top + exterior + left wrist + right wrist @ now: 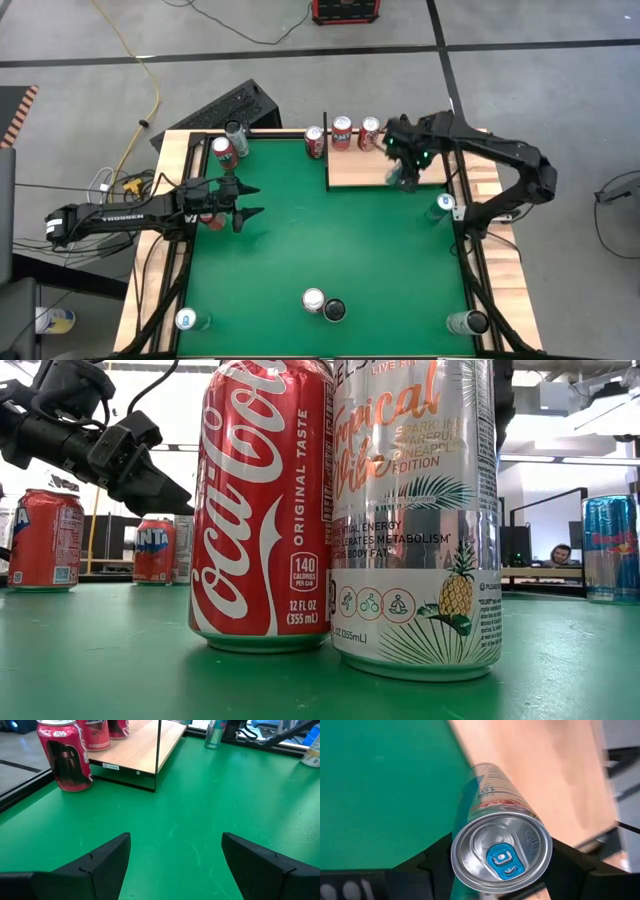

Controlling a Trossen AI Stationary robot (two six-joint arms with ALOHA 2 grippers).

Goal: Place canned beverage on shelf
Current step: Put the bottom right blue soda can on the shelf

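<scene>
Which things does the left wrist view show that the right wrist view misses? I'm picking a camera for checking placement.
Only the left wrist view shows the open left gripper, the dark red can beside the shelf, and a black post. Only the right wrist view shows the right gripper shut on a slim silver can with a blue tab. Both show the green table and the wooden shelf.

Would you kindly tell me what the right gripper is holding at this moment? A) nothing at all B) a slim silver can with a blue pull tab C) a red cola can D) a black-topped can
B: in the right wrist view the right gripper has its fingers on either side of a slim silver can with a blue tab, held over the shelf.
</scene>
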